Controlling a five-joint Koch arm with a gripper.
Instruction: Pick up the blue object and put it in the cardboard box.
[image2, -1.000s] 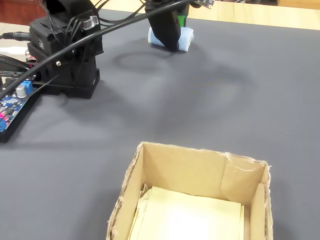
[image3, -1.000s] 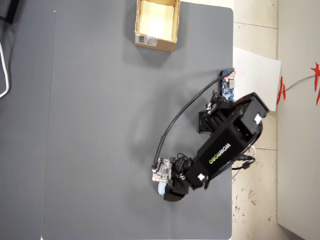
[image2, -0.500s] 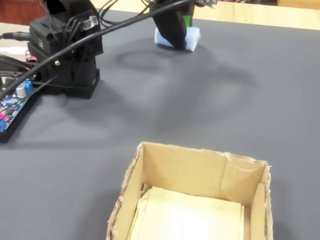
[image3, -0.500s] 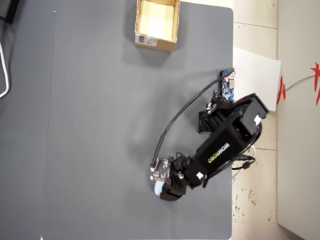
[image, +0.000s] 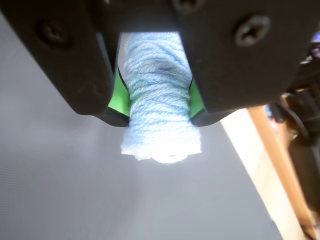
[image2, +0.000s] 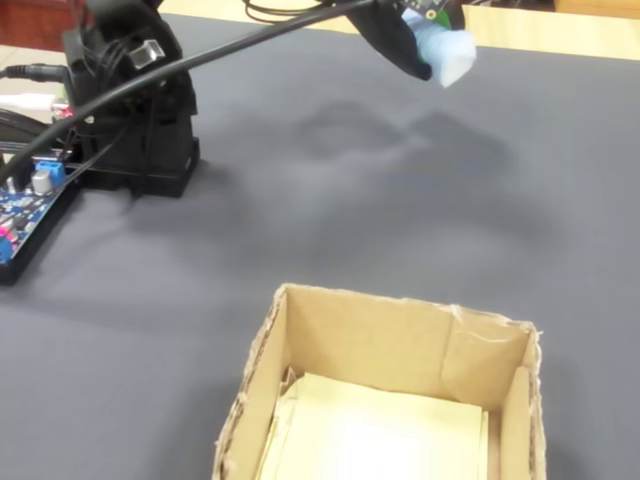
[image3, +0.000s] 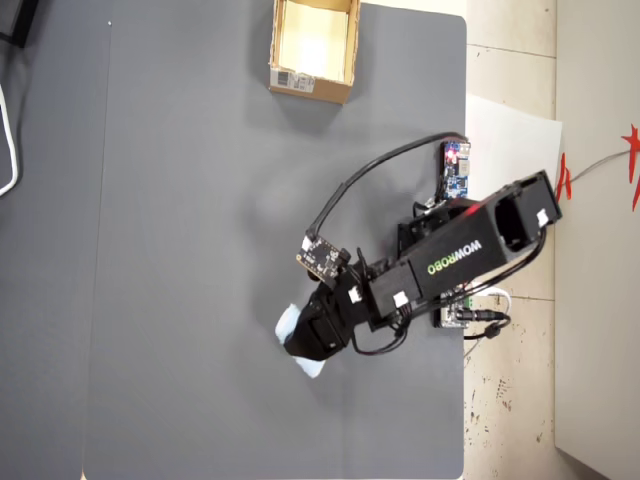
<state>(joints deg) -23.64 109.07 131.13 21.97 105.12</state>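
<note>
The blue object (image: 159, 95) is a pale-blue roll of yarn, clamped between the two black jaws with green pads of my gripper (image: 156, 107). Its lower end sticks out below the jaws. The fixed view shows the gripper (image2: 432, 50) holding the blue object (image2: 448, 55) low above the grey mat at the far side. From overhead, the blue object (image3: 298, 342) pokes out under the gripper (image3: 305, 338) in the lower middle of the mat. The cardboard box (image3: 312, 45) stands open at the mat's top edge, far from the gripper; in the fixed view the cardboard box (image2: 390, 345) is nearest, with a pale interior.
The arm's black base (image2: 135, 110) and a blue circuit board (image2: 25, 200) sit at the left in the fixed view. A dark grey mat (image3: 200, 250) covers the table. A second small board (image3: 455, 170) lies by the mat's right edge overhead.
</note>
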